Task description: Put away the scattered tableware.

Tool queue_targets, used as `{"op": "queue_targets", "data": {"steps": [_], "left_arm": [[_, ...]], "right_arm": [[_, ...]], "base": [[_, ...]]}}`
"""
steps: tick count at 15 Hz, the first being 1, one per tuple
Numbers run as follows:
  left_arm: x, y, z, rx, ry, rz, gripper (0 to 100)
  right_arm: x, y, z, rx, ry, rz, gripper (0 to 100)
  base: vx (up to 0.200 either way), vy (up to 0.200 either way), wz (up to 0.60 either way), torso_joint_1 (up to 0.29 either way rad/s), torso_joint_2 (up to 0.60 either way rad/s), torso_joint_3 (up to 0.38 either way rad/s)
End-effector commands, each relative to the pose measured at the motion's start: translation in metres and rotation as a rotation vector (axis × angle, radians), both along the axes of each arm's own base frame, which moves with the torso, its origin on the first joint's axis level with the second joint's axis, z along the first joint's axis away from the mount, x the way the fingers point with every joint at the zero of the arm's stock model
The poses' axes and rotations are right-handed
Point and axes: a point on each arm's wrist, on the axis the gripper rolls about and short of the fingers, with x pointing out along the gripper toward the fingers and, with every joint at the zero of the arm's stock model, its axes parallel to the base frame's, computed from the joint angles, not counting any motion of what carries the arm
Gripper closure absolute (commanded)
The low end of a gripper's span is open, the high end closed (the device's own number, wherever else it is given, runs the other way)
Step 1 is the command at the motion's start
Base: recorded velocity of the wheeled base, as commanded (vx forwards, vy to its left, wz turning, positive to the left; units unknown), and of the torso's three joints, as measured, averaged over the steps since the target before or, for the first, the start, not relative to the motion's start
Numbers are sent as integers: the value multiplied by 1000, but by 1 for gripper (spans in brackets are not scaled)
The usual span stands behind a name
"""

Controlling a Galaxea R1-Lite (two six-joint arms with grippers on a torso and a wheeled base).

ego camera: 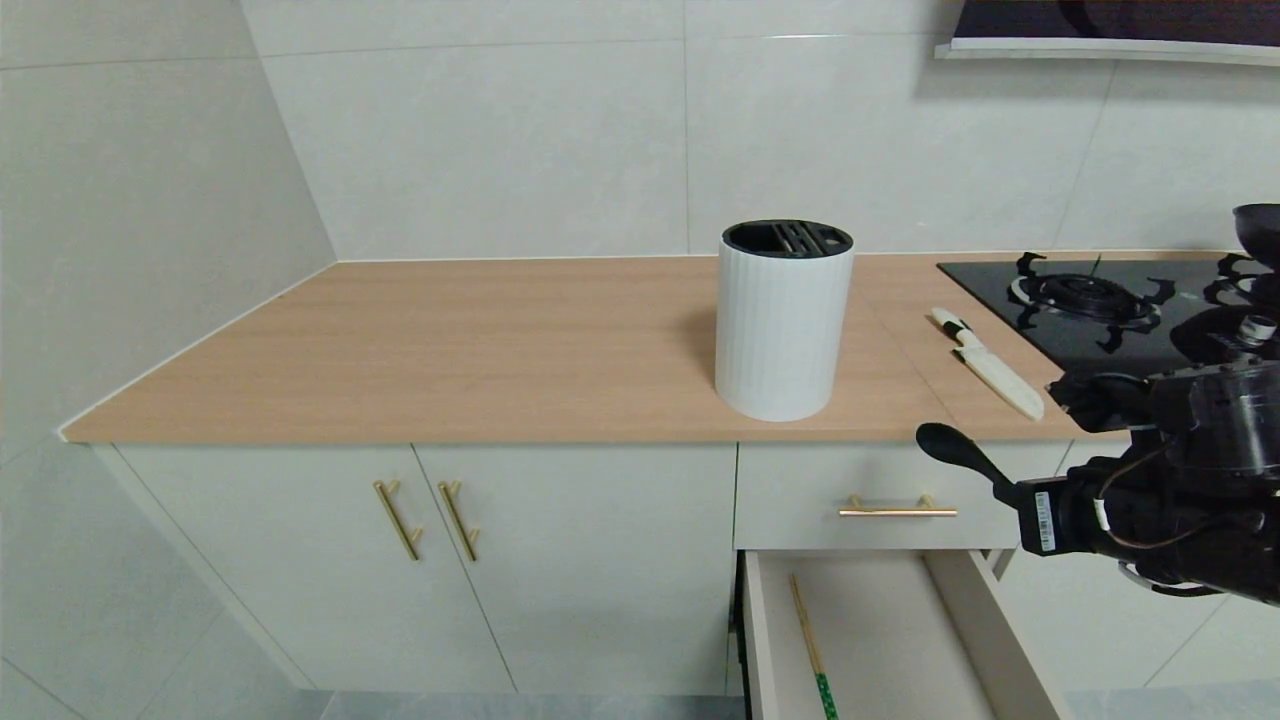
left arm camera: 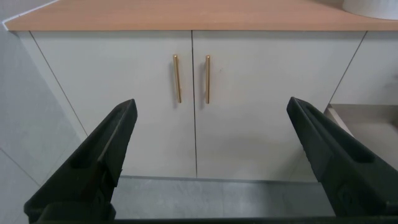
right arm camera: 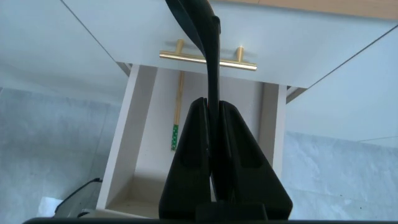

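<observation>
My right gripper (ego camera: 1025,500) is shut on the handle of a black spoon (ego camera: 958,450), held in front of the cabinet, just above the open drawer (ego camera: 960,620). In the right wrist view the fingers (right arm camera: 239,140) clamp the spoon (right arm camera: 208,43) over the drawer (right arm camera: 118,155). A wooden chopstick with a green tip (ego camera: 810,650) lies inside the drawer, also visible as the chopstick (right arm camera: 176,118). A white-bladed knife (ego camera: 985,365) lies on the counter right of the white ribbed holder (ego camera: 784,325) with a black slotted top. My left gripper (left arm camera: 211,162) is open, low before the cabinet doors.
A black gas stove (ego camera: 1100,300) sits at the counter's right end. The shut upper drawer has a gold handle (ego camera: 897,511). Two cabinet doors with gold handles (left arm camera: 191,79) stand at the left. The wooden counter (ego camera: 450,350) left of the holder is bare.
</observation>
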Motion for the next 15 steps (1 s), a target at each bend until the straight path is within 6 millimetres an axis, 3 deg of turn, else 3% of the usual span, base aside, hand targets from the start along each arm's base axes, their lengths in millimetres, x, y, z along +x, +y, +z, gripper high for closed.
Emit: {"op": "queue_targets", "data": {"steps": [1,15], "left_arm": [[0,0,0,-2,0,1,0],[0,0,0,-1,0,0,0]], "right_arm": [[2,1,-3,-4,11,1,100],[5,2,-9,-11,36,-1,100]], "base": [[0,0,0,0,0,0],[0,0,0,-168,429,259]]}}
